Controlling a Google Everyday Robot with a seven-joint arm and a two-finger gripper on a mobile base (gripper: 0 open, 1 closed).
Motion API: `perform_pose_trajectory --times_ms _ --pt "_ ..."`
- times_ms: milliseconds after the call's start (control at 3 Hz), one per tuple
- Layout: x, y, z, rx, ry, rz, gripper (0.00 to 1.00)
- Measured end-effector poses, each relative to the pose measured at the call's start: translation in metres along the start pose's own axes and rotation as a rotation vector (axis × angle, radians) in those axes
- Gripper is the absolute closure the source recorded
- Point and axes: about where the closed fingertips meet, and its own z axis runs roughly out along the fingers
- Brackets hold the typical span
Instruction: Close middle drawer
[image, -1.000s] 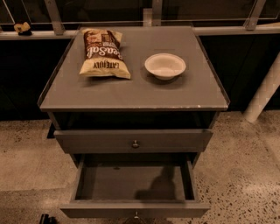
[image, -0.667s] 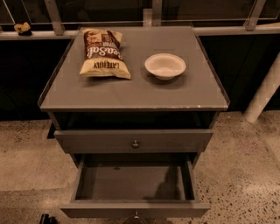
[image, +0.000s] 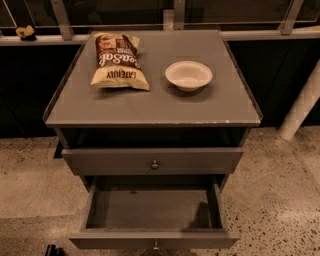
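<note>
Grey and flat-fronted, the middle drawer (image: 150, 207) stands pulled well out of the table (image: 150, 107) toward the camera, its shallow interior bare and partly in shadow on the right side, its front panel along the bottom edge of the view with a small round metal knob (image: 156, 245) just showing at the centre. Directly above it the top drawer (image: 200, 161) sits much further in, with a round knob of its own (image: 155, 164) at mid-front. On the table lie a chip bag (image: 119, 61) at the back left, flat and slightly angled, and a white bowl (image: 188, 75) upright to its right, the two apart. A pale post (image: 302, 102) leans at the right over the speckled floor (image: 280, 200). The gripper is outside the camera view, so whether the jaws are open or closed cannot be told; nothing touches the drawer
</note>
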Motion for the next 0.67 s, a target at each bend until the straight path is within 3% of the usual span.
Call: perform_pose_trajectory --times_ms 667 --pt "0.019 0.066 0.023 -0.167 -0.025 0.102 0.00"
